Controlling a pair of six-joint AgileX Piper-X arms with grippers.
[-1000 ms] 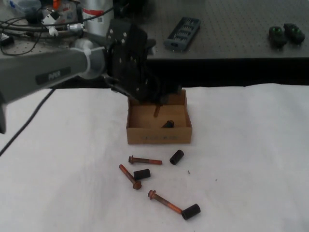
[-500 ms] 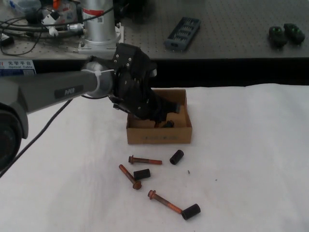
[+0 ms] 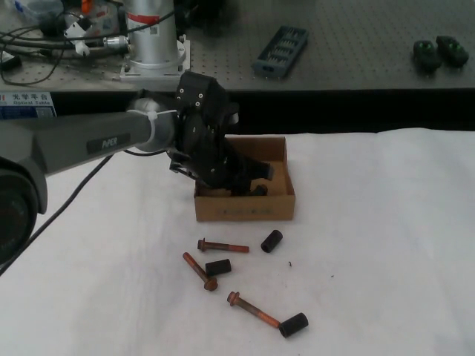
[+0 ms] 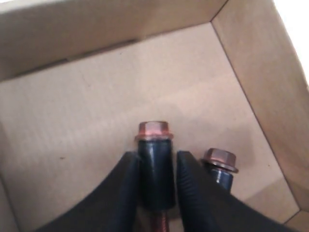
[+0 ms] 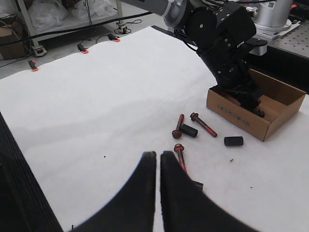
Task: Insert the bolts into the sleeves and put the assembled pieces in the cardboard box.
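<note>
The white-covered counter is carrying the cardboard box. Inside the box the left fingers are open around a sleeved bolt, with another assembled piece lying just beside it. The right fingers are hovering pressed together, holding nothing. Three bolts and three sleeves are lying loose near the box

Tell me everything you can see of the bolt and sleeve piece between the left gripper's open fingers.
The assembled piece is a copper-coloured metal bolt pushed through a smooth black cylindrical sleeve. Its flanged hexagonal head sits at one sleeve end; a bit of shank shows past the other. The left gripper's open fingers stand on both sides of the sleeve, inside the brown cardboard box, beside a second such piece. Whether it touches the box floor cannot be told.
</note>
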